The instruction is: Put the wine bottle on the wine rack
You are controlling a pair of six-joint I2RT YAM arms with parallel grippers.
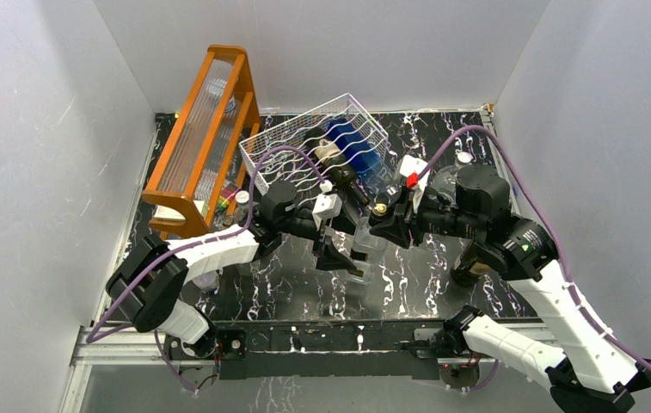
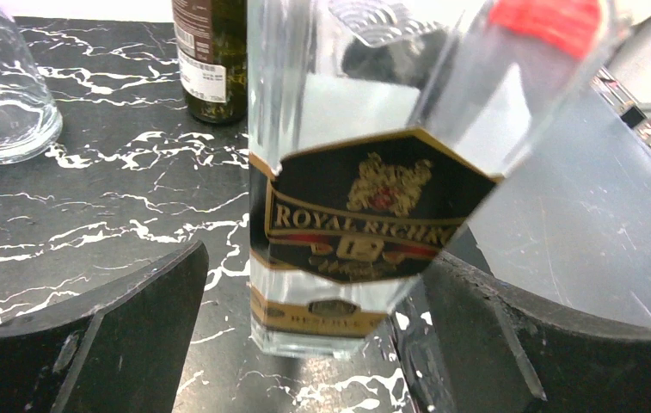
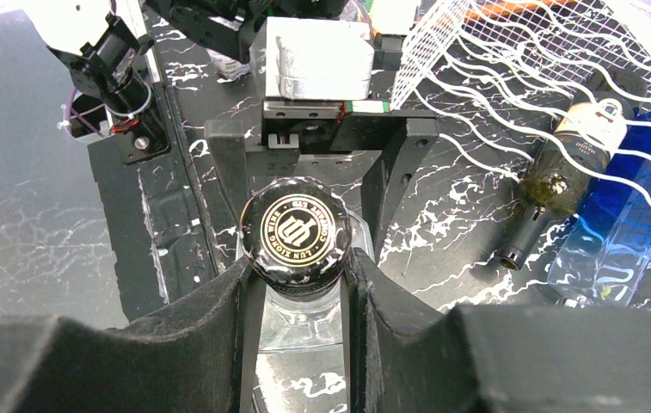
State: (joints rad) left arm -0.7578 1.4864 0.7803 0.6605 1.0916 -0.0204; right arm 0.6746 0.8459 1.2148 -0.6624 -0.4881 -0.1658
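A clear wine bottle (image 2: 347, 215) with a black and gold label is held upright in the air above the marble table, its round black cap (image 3: 297, 228) facing up. My right gripper (image 3: 300, 275) is shut on its neck just under the cap. My left gripper (image 2: 313, 335) is open, one finger on each side of the bottle's lower body, with a gap showing on the left side. From the top view the bottle (image 1: 365, 245) is in front of the white wire wine rack (image 1: 317, 142). The rack holds a dark green bottle (image 3: 562, 163) and a blue bottle (image 3: 631, 215), both lying down.
A tall orange wooden frame (image 1: 205, 138) stands at the back left beside the rack. A dark bottle (image 2: 214, 52) and a clear glass (image 2: 3, 95) stand on the table beyond the held bottle. Small bottles (image 1: 240, 202) sit by the frame's foot.
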